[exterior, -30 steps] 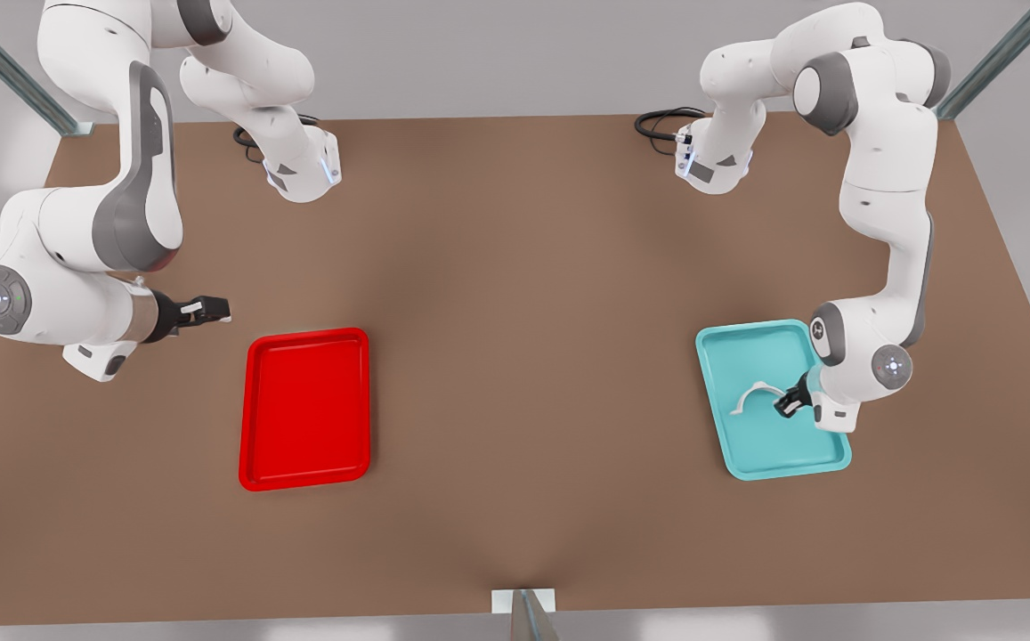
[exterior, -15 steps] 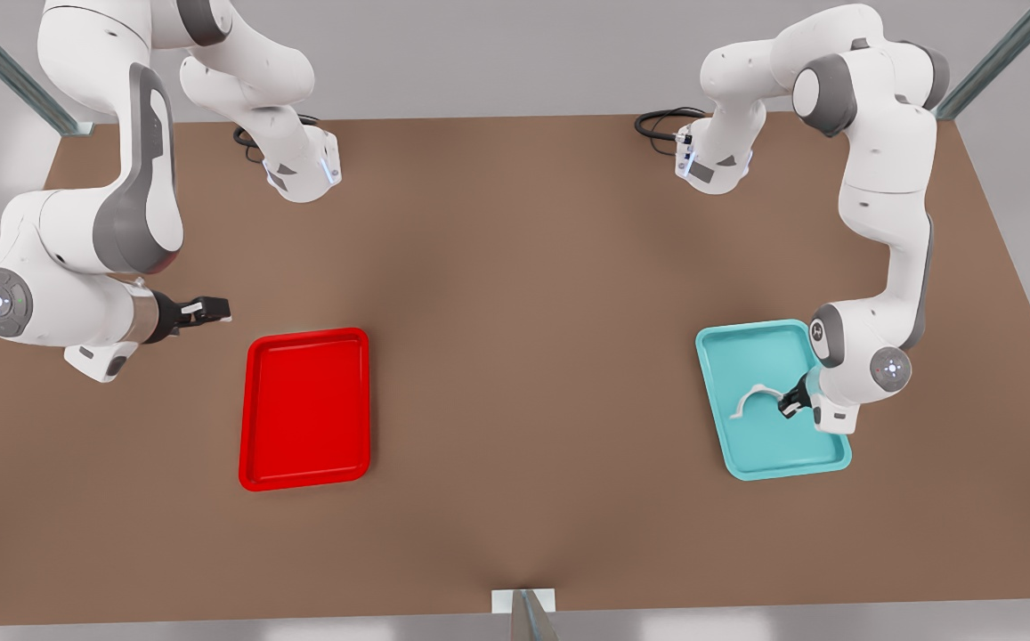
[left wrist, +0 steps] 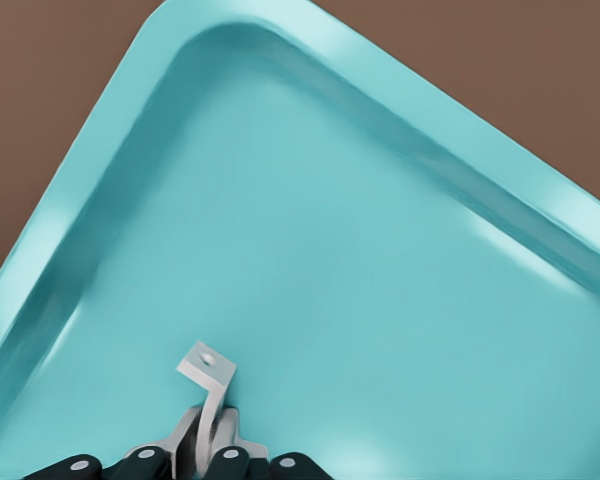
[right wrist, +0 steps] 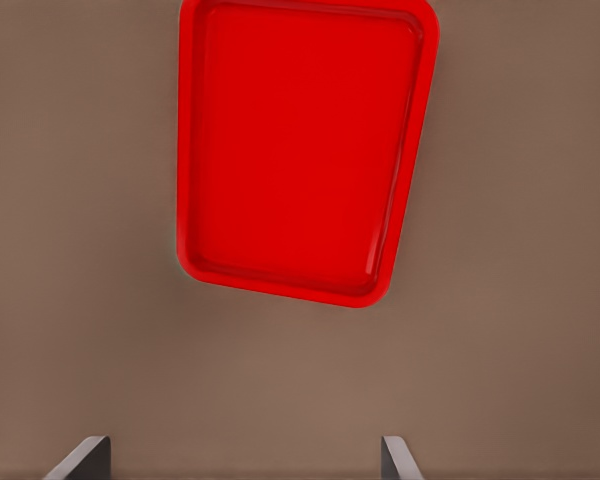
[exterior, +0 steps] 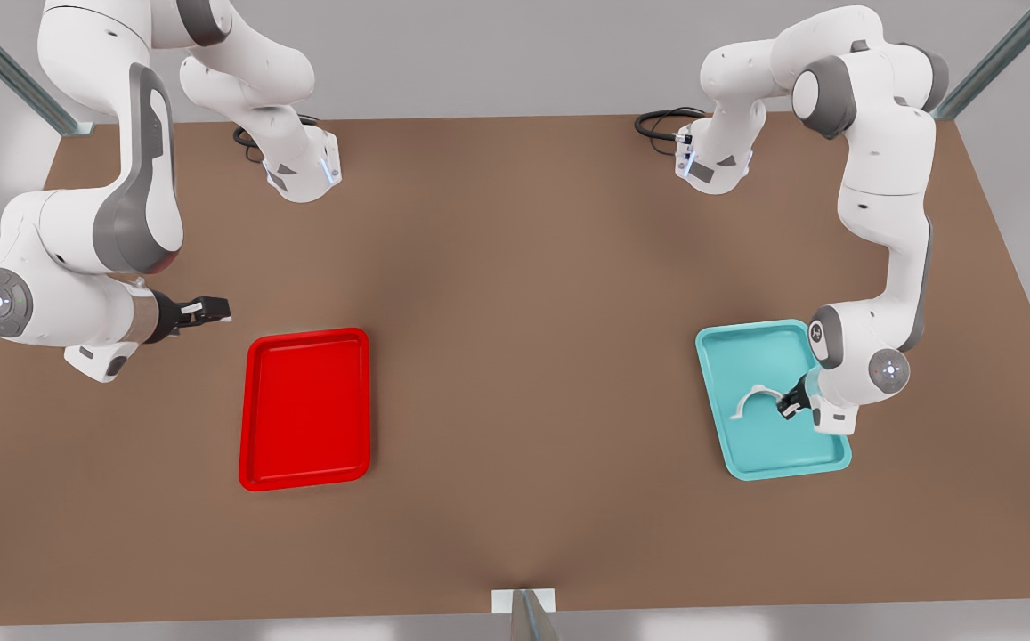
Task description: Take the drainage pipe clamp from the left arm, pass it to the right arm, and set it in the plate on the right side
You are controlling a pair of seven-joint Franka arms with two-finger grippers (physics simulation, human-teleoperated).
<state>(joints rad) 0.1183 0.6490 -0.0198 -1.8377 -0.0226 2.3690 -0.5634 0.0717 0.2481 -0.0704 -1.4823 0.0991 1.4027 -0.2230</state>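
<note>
Since half a second ago almost nothing has shifted: the left arm (exterior: pixel 879 267) has only settled a touch at its wrist, and the right arm (exterior: pixel 87 231) waits where it was.

The left gripper (exterior: pixel 789 405) sits low over the teal tray (exterior: pixel 750 454), at the front view's right, with its jaws clenched on one end of the drainage pipe clamp (exterior: pixel 753 397). The clamp rests inside the teal tray, its arch reaching away from the gripper toward the tray's left edge in the front view. In the left wrist view the left gripper (left wrist: pixel 212 440) pinches the strap, and only one flat foot of the clamp (left wrist: pixel 208 375), with a small hole in it, is plain; the rest is cut off.

The right gripper (exterior: pixel 209 310) hangs above the tabletop (exterior: pixel 515 267), just beside the plate (exterior: pixel 304 476). Its jaws stand released and well apart in the right wrist view, where the plate (right wrist: pixel 195 150) lies ahead.

No writing can be read anywhere.
</note>
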